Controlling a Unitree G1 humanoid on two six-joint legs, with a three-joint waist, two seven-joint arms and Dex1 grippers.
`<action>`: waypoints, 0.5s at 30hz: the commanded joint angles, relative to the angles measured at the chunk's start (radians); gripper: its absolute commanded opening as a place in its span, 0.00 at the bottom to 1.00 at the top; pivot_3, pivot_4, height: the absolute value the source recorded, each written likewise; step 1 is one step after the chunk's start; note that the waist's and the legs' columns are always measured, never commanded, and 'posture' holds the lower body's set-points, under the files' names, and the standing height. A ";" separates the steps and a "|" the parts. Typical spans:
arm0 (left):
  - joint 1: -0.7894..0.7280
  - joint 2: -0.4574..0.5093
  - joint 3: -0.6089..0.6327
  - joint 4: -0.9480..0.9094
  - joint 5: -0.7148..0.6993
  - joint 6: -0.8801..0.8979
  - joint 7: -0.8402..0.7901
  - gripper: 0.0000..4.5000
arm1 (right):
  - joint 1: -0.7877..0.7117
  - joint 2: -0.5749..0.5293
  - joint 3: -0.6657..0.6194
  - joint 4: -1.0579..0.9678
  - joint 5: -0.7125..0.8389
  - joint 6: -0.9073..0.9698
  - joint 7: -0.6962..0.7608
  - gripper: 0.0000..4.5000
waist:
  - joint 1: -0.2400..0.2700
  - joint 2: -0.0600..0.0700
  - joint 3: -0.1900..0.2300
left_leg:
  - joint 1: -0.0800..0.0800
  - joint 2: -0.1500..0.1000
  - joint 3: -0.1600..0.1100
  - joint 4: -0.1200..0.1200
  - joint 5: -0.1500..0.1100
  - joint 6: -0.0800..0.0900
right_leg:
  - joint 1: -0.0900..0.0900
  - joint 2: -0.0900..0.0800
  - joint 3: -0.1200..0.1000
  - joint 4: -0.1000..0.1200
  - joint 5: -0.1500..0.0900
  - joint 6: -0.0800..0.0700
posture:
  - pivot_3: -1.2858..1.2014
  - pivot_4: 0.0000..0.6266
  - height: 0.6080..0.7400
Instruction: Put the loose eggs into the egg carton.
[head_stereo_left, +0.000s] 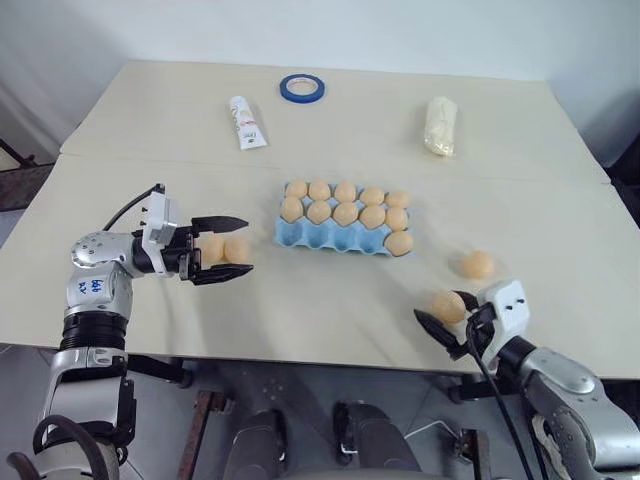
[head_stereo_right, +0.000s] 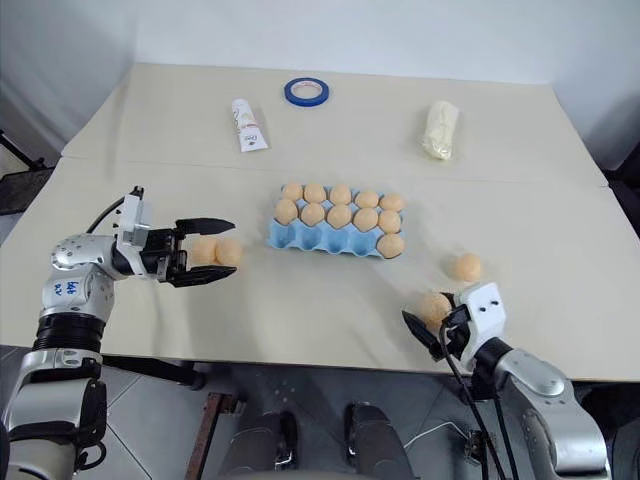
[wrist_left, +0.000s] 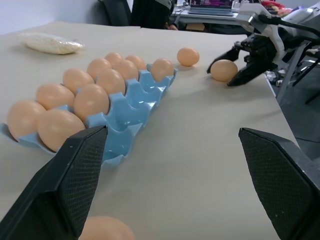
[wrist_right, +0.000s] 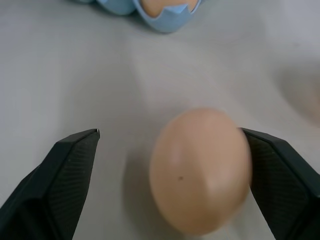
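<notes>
Left eye view: the egg carton (head_stereo_left: 343, 238) lies flat near the centre of the table (head_stereo_left: 330, 310). Its back row and middle row are filled with eggs, five each. The front row is bare blue cups except for one egg in the cup at the robot's right end.

Four loose eggs lie on the table. Two of them (head_stereo_left: 224, 248) sit side by side, touching or almost touching, to the left of the carton. The left tool (head_stereo_left: 232, 247) is level and points to the robot's right, released, with its fingers spread wide to either side of these two eggs. It is not touching them.

A third loose egg (head_stereo_left: 478, 264) lies to the right of the carton, apart from both tools. A fourth loose egg (wrist_right: 200, 170) lies near the front right edge of the table, between the fingers of the right tool (wrist_right: 170, 175). One finger (wrist_right: 280, 175) is at the egg's side; the other stands clear of it, so the tool is not yet clenched.

At the far side of the table lie a white tube (head_stereo_left: 246, 122), a blue tape ring (head_stereo_left: 302, 88) and a cream bag (head_stereo_left: 441, 125), all well apart from the carton.
</notes>
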 joint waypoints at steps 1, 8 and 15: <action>0.011 0.010 0.025 -0.046 -0.028 -0.002 0.013 1.00 | -0.014 -0.006 -0.019 -0.025 0.019 -0.016 0.011 0.73 | -0.001 0.000 0.000 | 0.000 0.000 0.000 0.000 0.000 0.000 | 0.000 0.000 0.000 0.000 0.000 0.000 | 0.52 0.24 1.00; 0.037 0.015 0.033 -0.076 -0.037 0.000 0.020 1.00 | -0.061 -0.003 -0.042 -0.121 0.078 0.028 -0.017 0.34 | -0.002 0.000 0.000 | 0.000 0.000 0.000 0.000 0.000 0.000 | 0.000 0.000 0.000 0.001 0.000 0.000 | 0.52 0.24 1.00; 0.039 0.013 0.036 -0.086 -0.045 -0.003 0.032 1.00 | -0.320 0.054 0.046 -0.073 0.067 0.058 -0.100 0.34 | -0.006 0.000 0.000 | 0.000 0.000 0.000 0.000 0.001 0.000 | 0.000 0.000 0.000 0.001 0.001 0.000 | 0.52 0.24 1.00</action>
